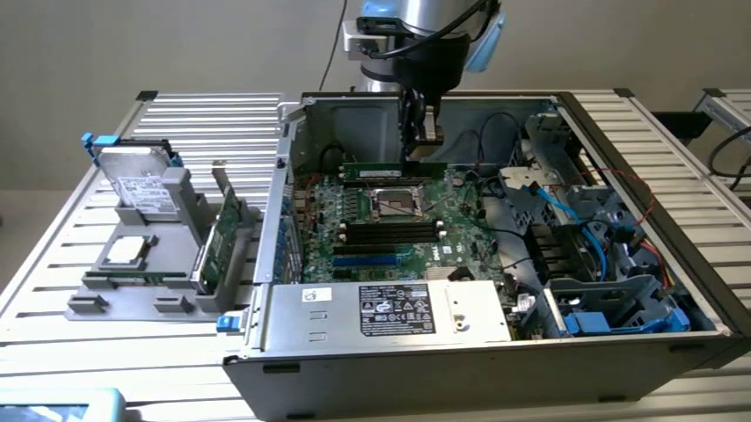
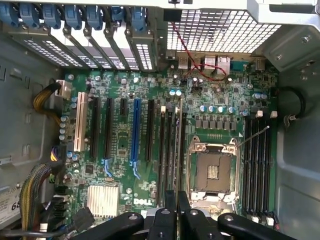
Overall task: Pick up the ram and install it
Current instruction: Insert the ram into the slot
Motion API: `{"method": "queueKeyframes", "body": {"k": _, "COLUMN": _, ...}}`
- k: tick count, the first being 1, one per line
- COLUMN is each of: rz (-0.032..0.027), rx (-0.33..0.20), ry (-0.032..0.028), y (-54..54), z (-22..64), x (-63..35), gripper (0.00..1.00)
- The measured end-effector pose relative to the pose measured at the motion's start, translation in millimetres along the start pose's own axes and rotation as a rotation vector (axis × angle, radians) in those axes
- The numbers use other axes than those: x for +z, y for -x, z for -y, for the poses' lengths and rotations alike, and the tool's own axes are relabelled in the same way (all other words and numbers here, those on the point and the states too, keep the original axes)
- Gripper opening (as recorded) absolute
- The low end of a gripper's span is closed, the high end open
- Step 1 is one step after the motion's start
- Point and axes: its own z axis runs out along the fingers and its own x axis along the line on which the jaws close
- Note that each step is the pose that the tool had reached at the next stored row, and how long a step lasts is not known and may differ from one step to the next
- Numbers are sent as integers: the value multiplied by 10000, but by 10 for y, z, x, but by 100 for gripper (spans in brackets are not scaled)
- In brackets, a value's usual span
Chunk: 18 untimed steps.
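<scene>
The claw point(image 1: 420, 148) is shut tight on the top edge of the ram point(image 1: 375, 166). The ram hangs level over the black slots point(image 2: 165, 150) beside the empty chip socket point(image 2: 212, 170) (case wall point(image 1: 352, 119) well behind, open room above).

The case point(image 1: 470, 374) lies open on top, so the way down to the motherboard point(image 1: 352, 220) is free from above. In this opening stands the gripper point(image 1: 420, 134), well away from the far wall point(image 1: 352, 112), clamped on the ram point(image 1: 393, 166) over the black slots point(image 2: 162, 150) beside the CPU socket point(image 2: 212, 172). At the exterior view's right, blue cables point(image 1: 551, 207) and a drive cage point(image 1: 610, 303) crowd the room. The power supply box point(image 1: 388, 308) closes the near side. A yellow and black cable bundle point(image 2: 42, 185) sits at the board's edge.
</scene>
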Motion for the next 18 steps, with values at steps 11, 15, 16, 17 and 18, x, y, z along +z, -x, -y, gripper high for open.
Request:
{"method": "queueKeyframes", "body": {"k": 11, "rz": -167, "rx": 9, "ry": 6, "y": 7, "z": 10, "x": 169, "gripper": 13}}
{"method": "queueKeyframes", "body": {"k": 15, "rz": -174, "rx": 9, "ry": 5, "y": 10, "z": 14, "x": 240, "gripper": 13}}
{"method": "queueKeyframes", "body": {"k": 16, "rz": -176, "rx": 10, "ry": 6, "y": 10, "z": 15, "x": 255, "gripper": 13}}
{"method": "queueKeyframes", "body": {"k": 17, "rz": -178, "rx": 10, "ry": 6, "y": 11, "z": 16, "x": 272, "gripper": 13}}
{"method": "queueKeyframes", "body": {"k": 18, "rz": -180, "rx": 11, "ry": 6, "y": 11, "z": 17, "x": 290, "gripper": 13}}
